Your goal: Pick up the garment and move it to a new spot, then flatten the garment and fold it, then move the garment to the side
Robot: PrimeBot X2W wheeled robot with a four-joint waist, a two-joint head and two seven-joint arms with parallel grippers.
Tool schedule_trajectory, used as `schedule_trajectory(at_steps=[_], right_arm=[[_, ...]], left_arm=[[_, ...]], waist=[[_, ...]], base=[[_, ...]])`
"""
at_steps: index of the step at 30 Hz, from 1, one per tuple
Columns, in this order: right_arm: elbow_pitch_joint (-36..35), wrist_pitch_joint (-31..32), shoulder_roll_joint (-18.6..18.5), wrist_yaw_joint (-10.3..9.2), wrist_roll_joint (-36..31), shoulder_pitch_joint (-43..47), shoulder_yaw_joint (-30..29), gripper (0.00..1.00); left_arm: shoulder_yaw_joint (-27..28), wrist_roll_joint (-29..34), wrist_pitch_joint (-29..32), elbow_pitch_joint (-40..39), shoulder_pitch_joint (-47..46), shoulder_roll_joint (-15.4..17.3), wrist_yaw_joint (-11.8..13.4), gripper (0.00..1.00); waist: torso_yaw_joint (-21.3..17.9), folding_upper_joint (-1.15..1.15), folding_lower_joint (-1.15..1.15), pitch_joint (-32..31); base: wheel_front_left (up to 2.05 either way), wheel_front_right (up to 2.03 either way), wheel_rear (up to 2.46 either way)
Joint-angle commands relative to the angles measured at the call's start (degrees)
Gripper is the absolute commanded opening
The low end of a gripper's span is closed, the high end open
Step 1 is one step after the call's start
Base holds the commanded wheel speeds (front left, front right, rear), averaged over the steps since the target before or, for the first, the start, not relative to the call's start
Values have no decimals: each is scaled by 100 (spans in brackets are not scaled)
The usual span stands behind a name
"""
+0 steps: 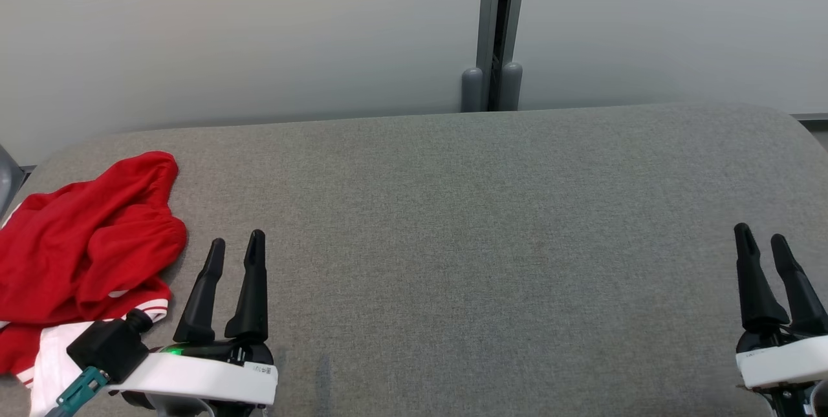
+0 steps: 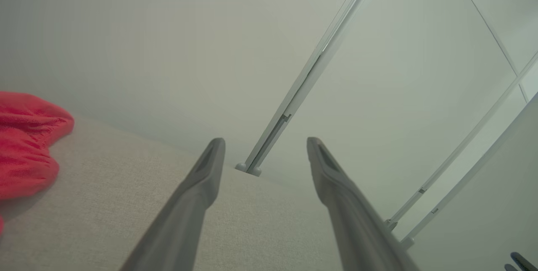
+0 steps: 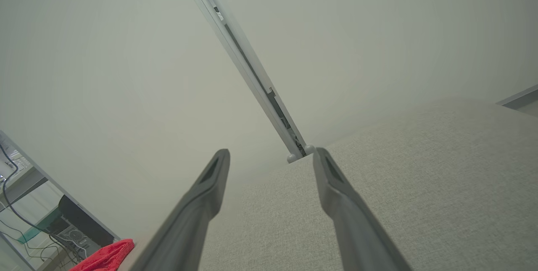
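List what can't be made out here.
- Garment, head view: cut off by left edge, lower corner hidden by the wrist of the left gripper; crumpled, type unclear.
- Right wrist view: garment a small scrap at the bottom edge.
- Left wrist view: garment cut by left edge.

The right gripper [image 3: 271, 153] holds its two long dark fingers spread wide above a pale grey woven fabric surface [image 3: 420, 187]. Beyond the fingertips, a slim grey metal post [image 3: 248, 69] rises against a plain pale wall [image 3: 105, 73]. A crumpled red fabric garment [image 3: 107, 256] lies well off to the left finger's side.
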Motion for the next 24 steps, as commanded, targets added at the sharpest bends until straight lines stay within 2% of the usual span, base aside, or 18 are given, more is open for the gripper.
schedule_trajectory(at_steps=[1,24], right_arm=[[-7,-79,-75,6,-197,-137,58,100],[692,-483,-37,8,-1920,-574,587,100]], left_arm=[[7,187,-14,-71,-175,54,40,100],[18,1721,213,131,-96,269,405,100]], waist=[[-2,0,0,0],[-6,0,0,-1]], base=[[0,0,0],[0,0,0]])
